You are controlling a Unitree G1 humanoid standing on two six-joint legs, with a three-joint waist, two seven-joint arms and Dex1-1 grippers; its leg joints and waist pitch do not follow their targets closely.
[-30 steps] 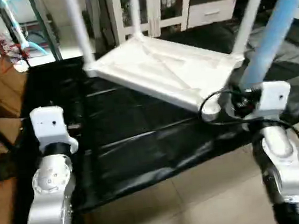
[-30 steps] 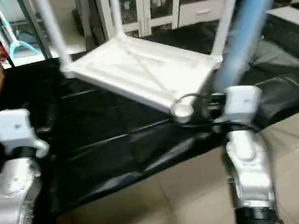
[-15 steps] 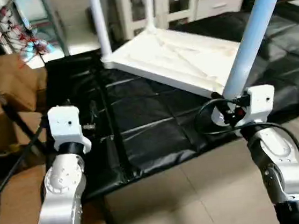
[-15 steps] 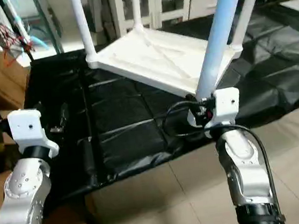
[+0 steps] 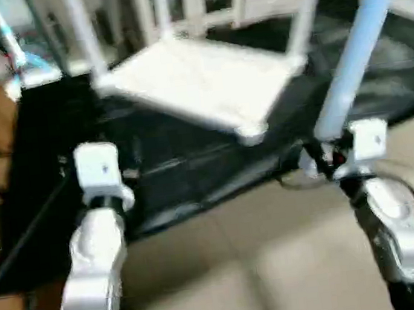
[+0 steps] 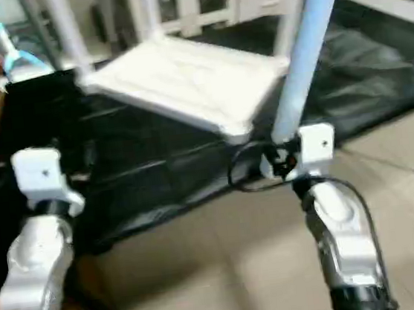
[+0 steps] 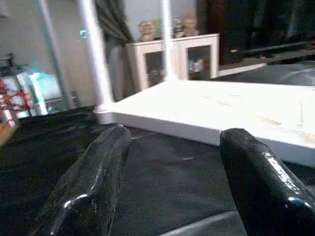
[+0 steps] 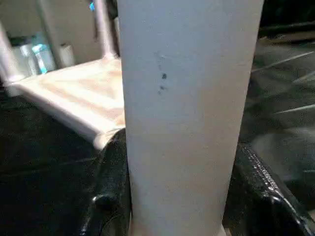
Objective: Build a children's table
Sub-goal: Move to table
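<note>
Right gripper [image 8: 177, 196] clamped on a white leg [image 5: 356, 48], held upright beside the tabletop [image 5: 199, 85], left gripper [image 7: 172, 182] fingers apart, holding nothing, above black sheet [image 7: 162, 182]

Tabletop [image 5: 199, 88]: one, underside up on the black sheet [image 5: 193, 164]
Legs standing in its corner sockets: three [image 5: 81, 34] (at the far-left, far and right corners)
Loose leg [image 5: 353, 56]: one, in the right gripper [image 5: 320, 158]
Grippers: two, left gripper [image 7: 167, 182] empty

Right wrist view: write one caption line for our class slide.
Right gripper clamps a white table leg upright, near the upturned tabletop.
</note>
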